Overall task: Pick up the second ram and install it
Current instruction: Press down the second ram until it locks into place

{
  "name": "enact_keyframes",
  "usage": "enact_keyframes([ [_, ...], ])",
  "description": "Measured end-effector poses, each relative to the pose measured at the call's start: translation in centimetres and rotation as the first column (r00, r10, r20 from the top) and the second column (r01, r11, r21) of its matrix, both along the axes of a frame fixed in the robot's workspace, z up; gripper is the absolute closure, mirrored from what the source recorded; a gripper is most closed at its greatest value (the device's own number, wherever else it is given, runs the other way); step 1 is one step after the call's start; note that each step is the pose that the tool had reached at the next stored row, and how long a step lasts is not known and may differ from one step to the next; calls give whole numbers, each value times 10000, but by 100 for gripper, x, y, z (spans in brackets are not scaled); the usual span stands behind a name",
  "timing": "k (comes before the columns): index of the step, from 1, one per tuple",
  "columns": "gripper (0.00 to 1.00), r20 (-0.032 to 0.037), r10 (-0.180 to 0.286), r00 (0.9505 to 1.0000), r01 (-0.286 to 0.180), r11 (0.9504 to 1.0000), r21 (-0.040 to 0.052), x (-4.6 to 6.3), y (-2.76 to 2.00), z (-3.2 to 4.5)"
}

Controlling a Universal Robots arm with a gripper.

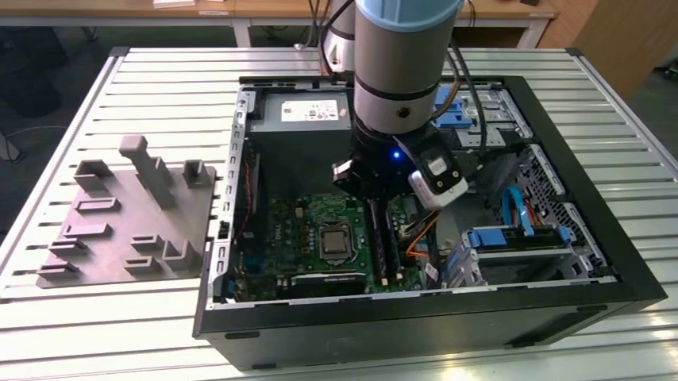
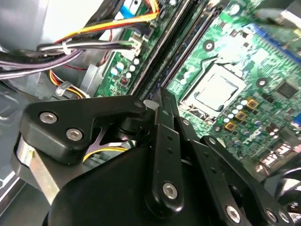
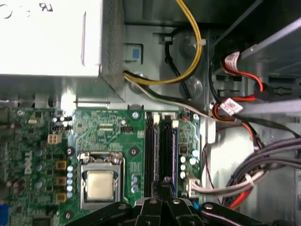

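Exterior view first: the slatted table (image 1: 127, 71) carries the open computer case (image 1: 424, 317), and the arm reaches down into it. The processor socket (image 1: 335, 242) makes the handiest landmark.

Well away from the socket, outside the case on the exterior view's left, sits the grey fixture (image 1: 127, 214). You can make out no dark stick on it, so I judge the pick-up to be done.

The green motherboard (image 1: 297, 230) surrounds the socket. The gripper (image 1: 367, 198) hangs just beside the socket, on the side towards the bundled cables (image 3: 263, 155).

In both wrist views the gripper's tips (image 3: 164, 181) (image 2: 162, 96) are drawn together with no gap between them. They sit directly over the pair of long memory slots that run alongside the socket. Whether the tips touch anything there, you cannot tell.

The second ram (image 3: 165, 146) is, as far as I can judge, the dark strip standing in the slot farther from the socket. It lies in line with the tips, and the slot nearer the socket (image 3: 149, 150) looks narrower.

So the stick appears to be in place in its slot. The pictures do not show whether it is pressed fully home or whether the end latches have caught. Treat the seating as unconfirmed.
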State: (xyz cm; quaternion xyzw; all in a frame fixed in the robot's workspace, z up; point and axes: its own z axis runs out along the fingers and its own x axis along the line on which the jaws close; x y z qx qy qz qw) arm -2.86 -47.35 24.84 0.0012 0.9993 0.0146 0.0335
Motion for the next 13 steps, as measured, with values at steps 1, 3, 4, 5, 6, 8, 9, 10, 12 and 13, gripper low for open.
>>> enact_keyframes([
  [1,89,0,0,10000,0,10000,-1,0,36,-18],
  [3,89,1,2,10000,-2,10000,2,0,107,-59],
  [4,89,0,4,10000,-4,10000,0,0,135,-76],
  [5,89,1,6,10000,-6,10000,0,0,166,-96],
  [6,89,0,9,10000,-9,10000,1,0,191,-114],
  [8,89,1,12,10000,-12,10000,2,0,221,-149],
  [9,89,1,14,10000,-14,10000,1,0,243,-186],
  [10,89,1,16,10000,-16,10000,1,0,252,-205],
  [12,89,0,18,10000,-18,10000,1,0,269,-241],
  [13,89,0,19,10000,-19,10000,0,0,277,-258],
])
